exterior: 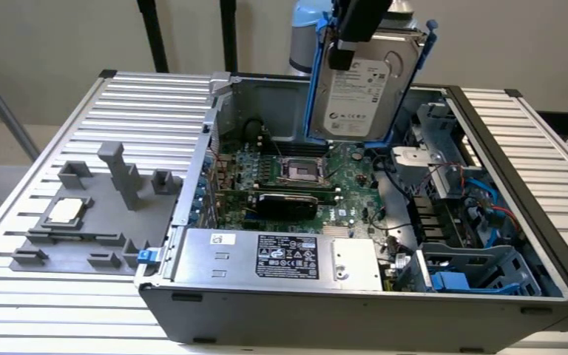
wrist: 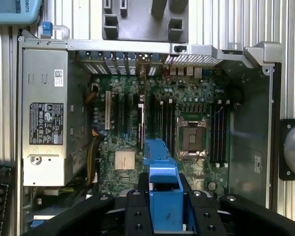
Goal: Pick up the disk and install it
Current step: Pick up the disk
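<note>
We find the gripper (exterior: 345, 53) clamped on the upper edge of the disk (exterior: 363, 92), which hangs upright above the open computer case (exterior: 363, 318), over the motherboard (exterior: 355, 177). In the wrist view the blue carrier (wrist: 163, 172) sits between the black fingers (wrist: 137, 206). We judge the hold narrow: a slip would drop the drive onto the bare processor socket (exterior: 304, 171). The hanging end could also swing into the case wall, and a tilted carrier may jam against the drive cage (exterior: 472, 270).
</note>
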{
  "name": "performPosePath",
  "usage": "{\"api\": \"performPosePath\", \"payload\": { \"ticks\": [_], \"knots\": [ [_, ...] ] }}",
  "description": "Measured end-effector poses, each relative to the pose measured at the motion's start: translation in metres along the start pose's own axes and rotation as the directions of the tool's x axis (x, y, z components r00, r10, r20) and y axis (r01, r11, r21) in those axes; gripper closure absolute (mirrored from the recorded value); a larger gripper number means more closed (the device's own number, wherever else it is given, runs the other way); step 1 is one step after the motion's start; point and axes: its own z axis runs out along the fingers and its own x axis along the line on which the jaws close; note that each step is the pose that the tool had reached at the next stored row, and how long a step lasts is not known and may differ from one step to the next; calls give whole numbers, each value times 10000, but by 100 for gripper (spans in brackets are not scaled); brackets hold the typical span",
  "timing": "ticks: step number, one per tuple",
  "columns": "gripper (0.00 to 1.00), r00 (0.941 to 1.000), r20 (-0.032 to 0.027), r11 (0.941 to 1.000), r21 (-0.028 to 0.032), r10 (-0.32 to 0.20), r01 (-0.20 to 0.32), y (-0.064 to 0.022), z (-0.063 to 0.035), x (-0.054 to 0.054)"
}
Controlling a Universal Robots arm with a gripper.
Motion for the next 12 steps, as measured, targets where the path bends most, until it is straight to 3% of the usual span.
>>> {"api": "performPosePath", "payload": {
  "ticks": [12],
  "knots": [
    [67,10000,0,10000,1,0,0,-179,-26,238]
  ]
}}
